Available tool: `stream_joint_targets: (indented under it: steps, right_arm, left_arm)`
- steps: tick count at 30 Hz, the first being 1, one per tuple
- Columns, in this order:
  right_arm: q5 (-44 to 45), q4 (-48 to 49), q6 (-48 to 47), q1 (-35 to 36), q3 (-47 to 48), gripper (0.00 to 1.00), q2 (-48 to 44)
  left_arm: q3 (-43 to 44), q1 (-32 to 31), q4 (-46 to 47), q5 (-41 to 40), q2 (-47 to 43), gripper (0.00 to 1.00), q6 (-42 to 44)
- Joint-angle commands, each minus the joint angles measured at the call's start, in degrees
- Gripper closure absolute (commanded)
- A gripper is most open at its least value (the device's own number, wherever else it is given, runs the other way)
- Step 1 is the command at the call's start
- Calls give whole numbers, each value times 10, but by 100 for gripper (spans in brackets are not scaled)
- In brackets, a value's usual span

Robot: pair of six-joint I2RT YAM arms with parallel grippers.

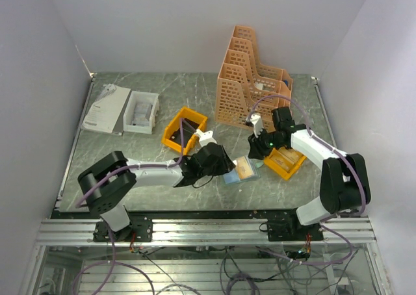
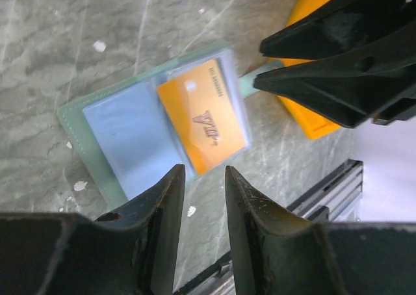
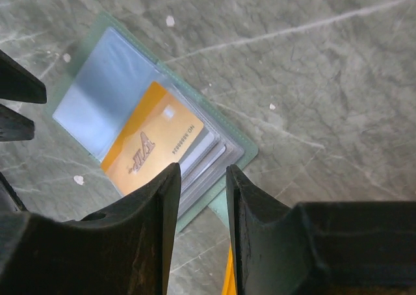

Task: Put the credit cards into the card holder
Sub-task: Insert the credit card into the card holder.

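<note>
Open holder laid flat on table, between grippers. Orange card seen tucked in clear sleeve. Left gripper jaws parted narrowly, nothing clamped; right gripper likewise.

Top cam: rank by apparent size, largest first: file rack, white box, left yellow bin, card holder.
1. file rack, clearly largest.
2. left yellow bin and white box: they look about alike, so no ranking between them.
3. card holder, smallest, lying open.

"VIP" and "NO." with blurred digits on orange card
</note>
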Motion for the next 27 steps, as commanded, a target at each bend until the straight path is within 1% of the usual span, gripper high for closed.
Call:
stream_joint_targets:
  steps: [1, 4, 7, 9, 12, 15, 22, 27]
  right_arm:
    - [29, -19, 32, -3, 17, 67, 29]
    - [51, -14, 43, -3, 17, 71, 35]
    - [71, -7, 47, -3, 14, 75, 36]
    - [83, -6, 48, -2, 14, 79, 42]
    - [90, -16, 44, -2, 20, 87, 64]
    - [99, -25, 42, 3, 24, 91, 85]
    - [103, -26, 43, 8, 25, 92, 94]
    - [103, -26, 43, 10, 25, 92, 99]
  left_arm:
    - [13, -22, 5, -57, 48, 58, -60]
    - [13, -24, 39, -62, 68, 59, -74]
    - [27, -24, 31, -68, 85, 58, -80]
    - [40, -24, 25, -70, 97, 58, -83]
    - [54, -26, 31, -69, 119, 57, -91]
    - [67, -26, 31, -69, 140, 56, -96]
    - [92, -26, -1, -84, 160, 52, -104]
    - [82, -26, 41, -88, 172, 51, -118]
